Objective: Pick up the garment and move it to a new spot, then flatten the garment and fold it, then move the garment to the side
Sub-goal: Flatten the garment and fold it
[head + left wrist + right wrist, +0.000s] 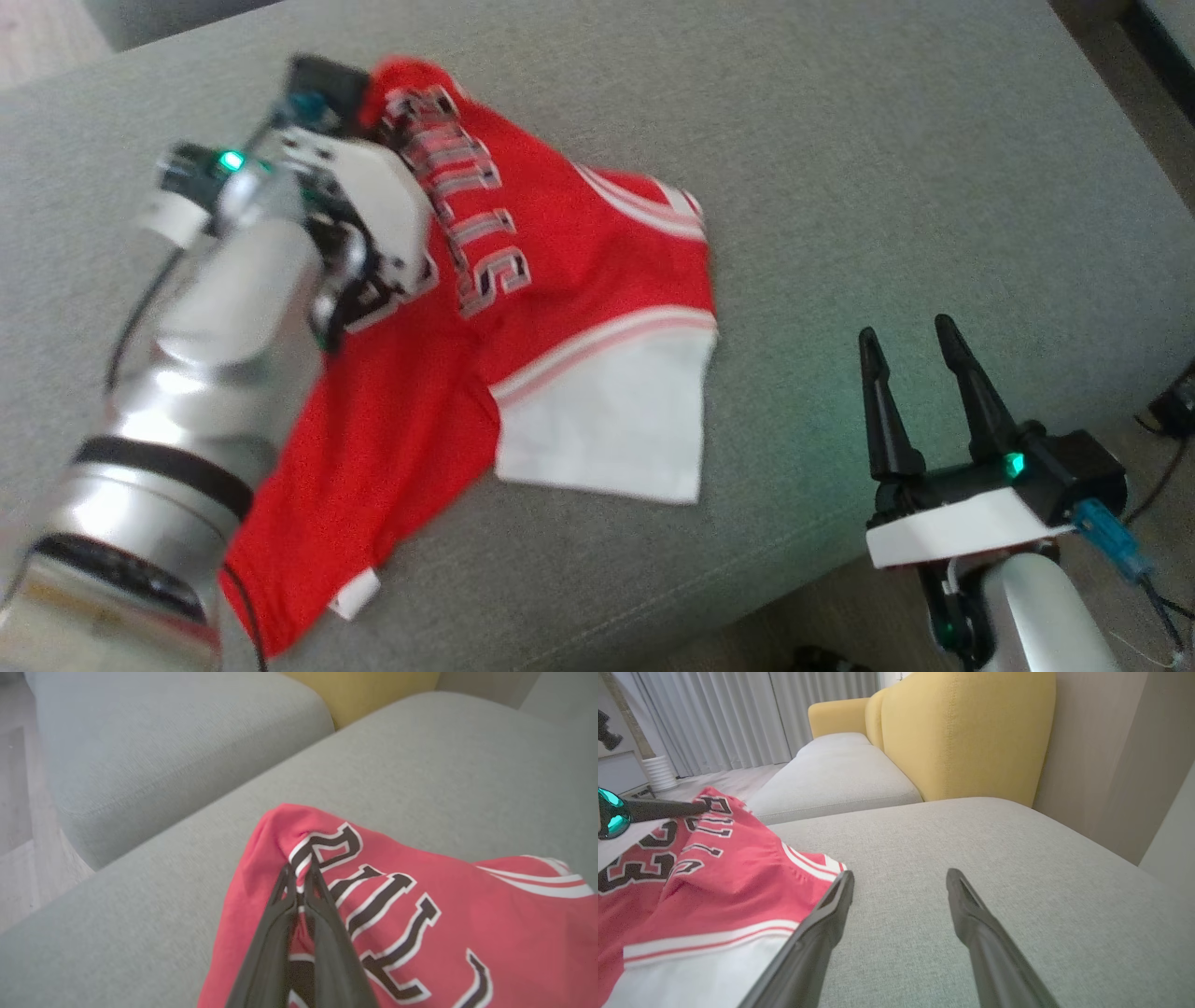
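Left hand [300,870] tight on the red jersey [560,280] — 2 fingertips [284,886] half-buried in cloth — right hand [906,331] splayed.

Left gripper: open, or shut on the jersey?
Shut on the jersey. In the left wrist view the left gripper pinches a raised fold of red fabric by the lettering, with its two tips drawn together.

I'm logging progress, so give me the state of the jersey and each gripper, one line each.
jersey: rumpled, partly folded over, lying on the grey seat cushion.
left gripper: shut on a fold of the jersey near its lettering.
right gripper: open, empty, apart from the jersey.
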Controlling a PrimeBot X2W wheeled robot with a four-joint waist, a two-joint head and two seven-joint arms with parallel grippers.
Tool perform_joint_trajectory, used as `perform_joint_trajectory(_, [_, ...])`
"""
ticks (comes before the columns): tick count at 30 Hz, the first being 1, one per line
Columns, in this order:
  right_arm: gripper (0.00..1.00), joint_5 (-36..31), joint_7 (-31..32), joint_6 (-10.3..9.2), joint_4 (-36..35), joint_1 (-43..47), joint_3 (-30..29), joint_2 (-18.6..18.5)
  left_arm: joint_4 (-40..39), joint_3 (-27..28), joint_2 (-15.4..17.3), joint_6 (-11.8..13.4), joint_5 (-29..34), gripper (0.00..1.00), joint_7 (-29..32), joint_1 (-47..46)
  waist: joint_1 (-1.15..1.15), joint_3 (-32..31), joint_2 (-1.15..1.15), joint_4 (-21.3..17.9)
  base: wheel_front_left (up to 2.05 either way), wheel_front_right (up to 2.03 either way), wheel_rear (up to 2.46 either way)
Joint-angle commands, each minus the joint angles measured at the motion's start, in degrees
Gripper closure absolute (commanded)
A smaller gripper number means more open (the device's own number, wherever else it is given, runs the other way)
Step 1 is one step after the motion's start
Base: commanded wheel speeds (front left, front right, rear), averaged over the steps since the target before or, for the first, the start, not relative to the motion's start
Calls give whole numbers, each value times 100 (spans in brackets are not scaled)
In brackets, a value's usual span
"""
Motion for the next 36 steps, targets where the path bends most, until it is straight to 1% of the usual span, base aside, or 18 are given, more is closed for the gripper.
perform_joint_trajectory(1, [0, 57, -36, -4, -139, -121, 149, -37, -6, 244, 232, 63, 61, 100, -235, -480, -1, 62, 0, -116, 0, 0, 0])
perform_joint_trajectory(7, [0, 136, -36, -4, -120, -158, 184, -37, 451, 437, 463, 191, 104, 100, -930, -1003, -1, 164, 0, -292, 0, 0, 0])
perform_joint_trajectory(9, [0, 159, -36, -4, -123, -168, 170, -37, 586, 493, 476, 307, 113, 100, -1189, -1095, -1, 179, 0, -312, 0, 0, 0])
perform_joint_trajectory(11, [0, 167, -36, -4, -126, -170, 162, -37, 659, 519, 469, 324, 94, 100, -1261, -1117, -1, 182, 0, -314, 0, 0, 0])
perform_joint_trajectory(12, [0, 169, -36, -4, -127, -168, 152, -37, 736, 539, 450, 303, 62, 96, -1303, -1116, -1, 174, 0, -308, 0, 0, 0])
perform_joint_trajectory(13, [0, 163, -36, -4, -129, -163, 141, -37, 812, 535, 427, 264, 44, 64, -1330, -1097, -1, 154, 0, -293, 0, 0, 0])
perform_joint_trajectory(14, [0, 147, -36, -4, -135, -158, 132, -37, 881, 509, 409, 224, 50, 0, -1351, -1079, -1, 134, 0, -275, 0, 0, 0])
perform_joint_trajectory(18, [0, 80, -36, -4, -215, -142, 75, -37, 952, 588, 296, 134, -73, 0, -1536, -970, -1, 26, 0, -140, 0, 0, 0])
perform_joint_trajectory(20, [0, 31, -36, -4, -288, -129, 37, -37, 826, 676, 251, 166, -127, 0, -1630, -873, -1, -54, 0, -43, 0, 0, 0])
perform_joint_trajectory(22, [0, -20, -36, -4, -366, -99, -27, -37, 561, 895, 172, 258, -276, 0, -1675, -670, -1, -175, 0, 75, 0, 0, 0])
perform_joint_trajectory(25, [0, -108, -36, -4, -494, -15, -157, -37, -298, 1298, 133, 464, -344, 0, -1684, -105, -1, -382, 0, 300, 0, 0, 0])
perform_joint_trajectory(29, [0, -309, -36, -4, -596, 146, -319, -37, -1594, 1759, 77, 776, -209, 0, -1686, 1173, -1, -703, 0, 642, 0, 0, 0])
perform_joint_trajectory(33, [0, -533, -36, -4, -620, 308, -528, -37, -2686, 2012, -29, 999, 22, 0, -1687, 2524, -1, -941, 0, 1022, 0, 0, 0])
perform_joint_trajectory(36, [0, -696, -36, -4, -592, 402, -651, -37, -3410, 2178, -89, 1111, 254, 0, -1687, 3397, -1, -1063, 0, 1302, 0, 0, 0])
